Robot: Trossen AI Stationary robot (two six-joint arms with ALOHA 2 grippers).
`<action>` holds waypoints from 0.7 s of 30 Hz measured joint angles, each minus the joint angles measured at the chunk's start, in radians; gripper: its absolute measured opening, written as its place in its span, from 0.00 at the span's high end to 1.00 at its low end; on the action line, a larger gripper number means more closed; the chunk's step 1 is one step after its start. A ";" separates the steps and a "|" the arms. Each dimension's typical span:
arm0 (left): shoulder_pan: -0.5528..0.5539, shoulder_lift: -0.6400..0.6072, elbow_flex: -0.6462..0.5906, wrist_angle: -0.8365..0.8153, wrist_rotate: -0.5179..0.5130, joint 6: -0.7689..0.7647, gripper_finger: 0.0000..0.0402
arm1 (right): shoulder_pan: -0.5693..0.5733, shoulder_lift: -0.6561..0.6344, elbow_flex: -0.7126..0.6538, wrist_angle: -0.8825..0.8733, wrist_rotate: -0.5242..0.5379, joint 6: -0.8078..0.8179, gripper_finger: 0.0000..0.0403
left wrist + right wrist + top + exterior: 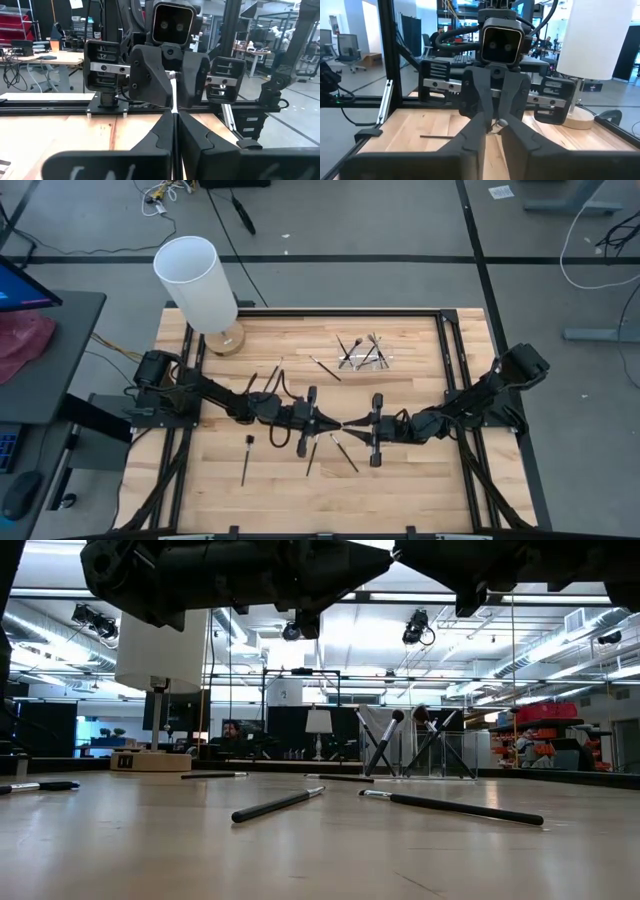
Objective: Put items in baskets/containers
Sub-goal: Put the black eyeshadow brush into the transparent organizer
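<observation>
Two grippers, left [330, 423] and right [352, 425], meet tip to tip, the left closed and the right still closing on one brush [496, 123] lying along their common line.

Bare table [420, 480] at front right; loose brushes [343, 452] under the meeting pincers.

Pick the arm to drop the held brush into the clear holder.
Right, probably. Left gripper pinches the brush and right gripper is still closing on it, tip to tip; the clear holder sits right of centre.
</observation>
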 joint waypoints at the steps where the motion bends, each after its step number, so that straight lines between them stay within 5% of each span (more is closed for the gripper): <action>1: 0.000 0.000 0.000 0.000 0.000 0.000 0.96 | 0.000 0.000 0.000 -0.001 0.000 0.000 0.87; 8: 0.000 0.000 0.000 -0.001 0.001 -0.010 0.95 | 0.000 0.000 0.000 -0.008 0.001 0.003 0.98; 13: 0.002 -0.001 0.000 -0.002 -0.013 0.020 0.80 | 0.002 -0.063 0.000 -0.068 0.099 0.013 0.98; 21: 0.029 -0.001 0.001 -0.169 -0.132 0.017 0.47 | -0.026 -0.472 0.015 -0.717 0.206 0.326 0.99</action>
